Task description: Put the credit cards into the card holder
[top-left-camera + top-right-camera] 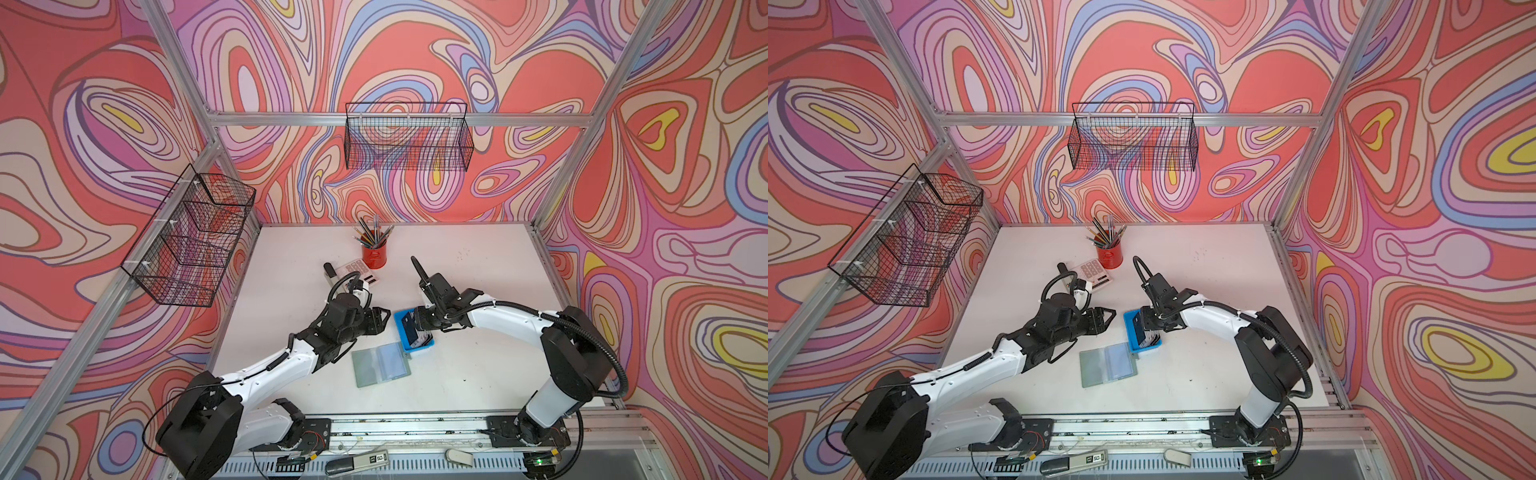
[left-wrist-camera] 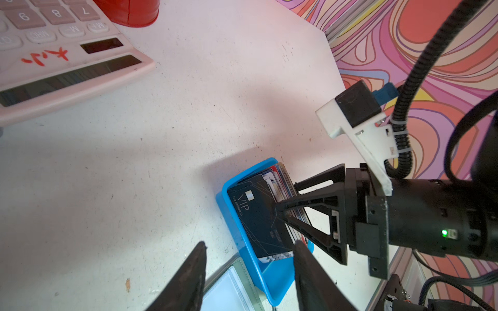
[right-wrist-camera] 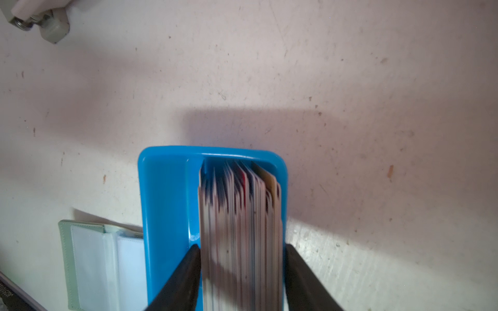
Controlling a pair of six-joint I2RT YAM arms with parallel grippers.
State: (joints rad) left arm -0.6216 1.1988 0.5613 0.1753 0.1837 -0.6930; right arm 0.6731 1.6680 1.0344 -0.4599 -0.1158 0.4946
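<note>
The credit cards [image 1: 420,338] [image 1: 1152,338] stand on edge as a thick stack in a bright blue tray [image 1: 400,328] [image 1: 1128,328] near mid-table. My right gripper [image 1: 414,329] [image 1: 1144,328] [image 3: 242,250] is shut on the credit cards [image 3: 239,210]. One finger presses the front dark card [image 2: 256,215]; the other is at the tray's [image 3: 167,202] far wall. The card holder [image 1: 380,365] [image 1: 1106,365] [image 2: 234,285] [image 3: 89,258] lies open and flat beside the tray [image 2: 277,277], its clear sleeves facing up. My left gripper [image 1: 386,321] [image 1: 1109,321] [image 2: 250,243] hovers open just left of the tray, holding nothing.
A pink calculator [image 1: 357,270] [image 2: 54,53] and a red cup of pencils [image 1: 374,255] [image 1: 1109,253] sit behind the left arm. Wire baskets hang on the back wall [image 1: 409,139] and the left wall [image 1: 191,237]. A stapler [image 1: 357,461] lies on the front rail.
</note>
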